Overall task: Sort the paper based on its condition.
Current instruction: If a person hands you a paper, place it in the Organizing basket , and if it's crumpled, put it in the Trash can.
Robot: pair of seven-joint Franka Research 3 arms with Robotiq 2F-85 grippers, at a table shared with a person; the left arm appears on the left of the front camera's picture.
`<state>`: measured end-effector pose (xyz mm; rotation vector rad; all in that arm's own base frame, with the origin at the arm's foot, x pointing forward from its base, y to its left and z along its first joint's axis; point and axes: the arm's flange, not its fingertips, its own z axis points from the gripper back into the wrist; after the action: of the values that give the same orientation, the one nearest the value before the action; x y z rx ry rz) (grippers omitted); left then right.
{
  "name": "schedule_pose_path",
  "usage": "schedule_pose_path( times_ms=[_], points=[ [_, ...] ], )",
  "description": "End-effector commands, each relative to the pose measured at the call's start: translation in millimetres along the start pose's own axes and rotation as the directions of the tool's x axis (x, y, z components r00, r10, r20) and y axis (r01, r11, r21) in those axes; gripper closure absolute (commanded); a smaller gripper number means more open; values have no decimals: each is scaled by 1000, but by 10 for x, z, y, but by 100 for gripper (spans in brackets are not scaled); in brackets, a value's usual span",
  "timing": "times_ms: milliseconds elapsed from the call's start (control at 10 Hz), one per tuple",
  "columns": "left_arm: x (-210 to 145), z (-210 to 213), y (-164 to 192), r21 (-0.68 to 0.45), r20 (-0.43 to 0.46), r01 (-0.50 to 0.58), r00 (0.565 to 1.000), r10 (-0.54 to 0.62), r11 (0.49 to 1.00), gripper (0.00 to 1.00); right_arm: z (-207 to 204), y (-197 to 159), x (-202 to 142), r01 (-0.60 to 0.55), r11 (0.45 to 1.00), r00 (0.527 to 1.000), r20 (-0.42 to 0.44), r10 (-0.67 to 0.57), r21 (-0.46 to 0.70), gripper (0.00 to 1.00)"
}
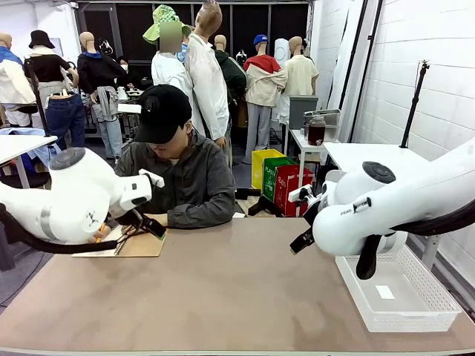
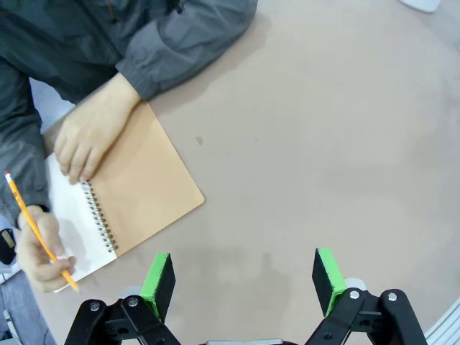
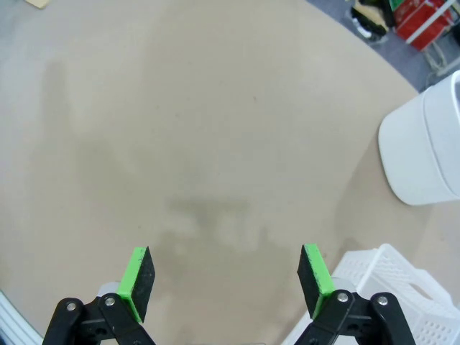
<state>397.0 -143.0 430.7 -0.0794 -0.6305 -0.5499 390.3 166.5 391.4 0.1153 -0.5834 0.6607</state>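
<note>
No loose paper shows. A person at the far side writes with a yellow pencil (image 2: 36, 230) on the white page of a spiral-bound notepad (image 2: 144, 194) with brown backing, one hand (image 2: 93, 136) resting on it. My left gripper (image 2: 242, 279) hangs open over bare table just beside the notepad's near edge, nothing between its green pads (image 2: 158, 282). In the front view it (image 1: 152, 225) sits at the left, close to the notepad (image 1: 141, 245). My right gripper (image 3: 225, 279) is open too, empty, above bare table at the right.
A white mesh basket (image 1: 404, 324) stands at the table's front right with a small white slip (image 1: 384, 291) on its floor; its corner (image 3: 374, 280) lies just right of my right gripper. A round white container is nearby. The brown table (image 1: 223, 289) stretches between the arms.
</note>
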Motion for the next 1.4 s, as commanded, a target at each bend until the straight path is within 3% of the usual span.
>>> schedule_pose_path(
  times_ms=[0,400,700,1300],
  points=[
    [156,384,93,-30,-17,40,999,-40,999,0,217,-214,-102,-9,999,1000,20,8,35,0],
    [416,824,132,-48,-31,75,997,-76,996,0,611,-421,17,-24,999,995,93,21,25,0],
    [502,1003,182,-32,-4,56,998,-56,998,0,965,-410,346,-58,998,983,173,53,22,0],
    [487,1194,208,17,87,18,996,-20,1000,0,1255,-369,600,-73,997,976,209,68,16,0]
  ],
)
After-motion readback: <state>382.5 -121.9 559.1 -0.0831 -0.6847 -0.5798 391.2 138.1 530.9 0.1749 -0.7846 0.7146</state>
